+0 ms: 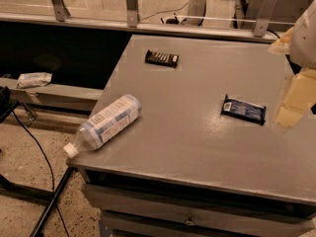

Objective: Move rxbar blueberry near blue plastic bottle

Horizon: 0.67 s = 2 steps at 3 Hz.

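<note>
On the grey metal surface (197,147), the flat navy-wrapped rxbar blueberry (244,109) lies well apart from the toppled clear blue plastic bottle (106,122). The claw (295,102), open and empty, hangs beside the bar, grasp pending.

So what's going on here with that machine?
A one-armed robot is meant to move the rxbar blueberry next to the blue plastic bottle. Its hand hangs by the right edge of the table, just right of the bar, which lies flat there, not yet picked up. The bottle lies on its side at the front left corner, cap over the edge. A black-brown bar sits at the back.
</note>
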{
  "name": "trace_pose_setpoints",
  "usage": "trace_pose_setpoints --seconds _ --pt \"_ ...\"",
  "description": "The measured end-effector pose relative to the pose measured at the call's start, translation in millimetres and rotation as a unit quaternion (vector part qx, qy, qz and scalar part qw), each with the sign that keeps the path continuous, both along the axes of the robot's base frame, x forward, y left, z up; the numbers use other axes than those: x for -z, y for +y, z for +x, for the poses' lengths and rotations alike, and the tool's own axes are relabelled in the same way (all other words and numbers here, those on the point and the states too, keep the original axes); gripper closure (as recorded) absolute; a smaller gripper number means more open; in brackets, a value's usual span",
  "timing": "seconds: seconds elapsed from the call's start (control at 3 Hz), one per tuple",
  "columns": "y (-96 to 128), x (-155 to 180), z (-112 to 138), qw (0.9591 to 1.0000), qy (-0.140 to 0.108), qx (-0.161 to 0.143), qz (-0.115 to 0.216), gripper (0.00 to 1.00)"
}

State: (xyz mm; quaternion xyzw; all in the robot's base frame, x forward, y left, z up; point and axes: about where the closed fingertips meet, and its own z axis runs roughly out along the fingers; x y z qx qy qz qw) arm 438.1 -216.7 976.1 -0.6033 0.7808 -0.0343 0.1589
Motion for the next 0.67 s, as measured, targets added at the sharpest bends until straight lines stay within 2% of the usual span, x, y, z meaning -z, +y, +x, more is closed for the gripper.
trace_pose_setpoints --seconds 0.33,0.67 --pt "0.0 0.0 0.0 1.0000 0.000 0.000 0.000 0.00" --pt "-3.1 10.6 21.8 0.9999 -0.005 0.009 0.001 0.00"
